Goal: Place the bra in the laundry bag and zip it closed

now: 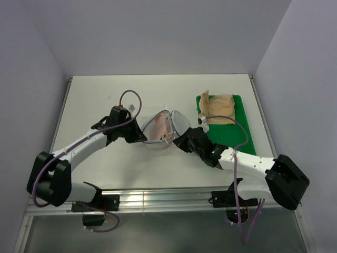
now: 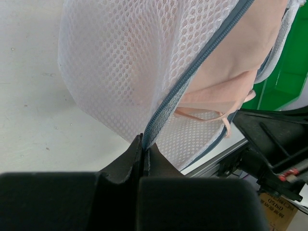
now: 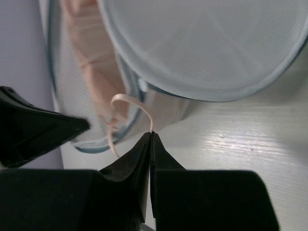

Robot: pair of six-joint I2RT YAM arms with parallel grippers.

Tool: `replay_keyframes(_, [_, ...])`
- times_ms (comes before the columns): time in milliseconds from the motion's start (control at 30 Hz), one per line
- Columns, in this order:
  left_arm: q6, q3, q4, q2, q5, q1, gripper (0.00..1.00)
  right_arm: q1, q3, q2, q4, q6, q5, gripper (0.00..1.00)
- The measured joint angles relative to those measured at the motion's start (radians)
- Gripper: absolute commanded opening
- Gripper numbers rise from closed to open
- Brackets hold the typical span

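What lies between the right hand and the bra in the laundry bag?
Only the thin strap of the bra, in the right wrist view: the right hand pinches it, and it curls up in front of the laundry bag.

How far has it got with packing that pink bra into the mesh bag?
Done: most of the bra already lies inside the open laundry bag. In hand: the left tool pinches the bag's zip rim, while the right tool is shut on a loose strap that hangs outside. Left: tuck that strap in, fold the two halves together and zip the bag closed.
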Motion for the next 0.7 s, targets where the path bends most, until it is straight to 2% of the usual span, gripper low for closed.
replay_keyframes(167, [0.004, 0.000, -0.002, 0.000, 0.000, 0.000, 0.00, 0.000, 0.082, -0.055, -0.064, -0.016, 0.014, 0.04])
replay_keyframes(300, [0.010, 0.000, -0.004, 0.000, 0.000, -0.003, 0.00, 0.000, 0.207, -0.030, -0.102, -0.048, 0.014, 0.02])
replay_keyframes(467, [0.024, 0.017, -0.015, 0.000, 0.000, -0.022, 0.00, 0.015, 0.348, 0.103, -0.125, -0.083, 0.013, 0.01])
replay_keyframes(700, [0.030, 0.050, -0.025, 0.000, 0.002, -0.031, 0.00, 0.076, 0.435, 0.332, -0.166, -0.105, 0.013, 0.00])
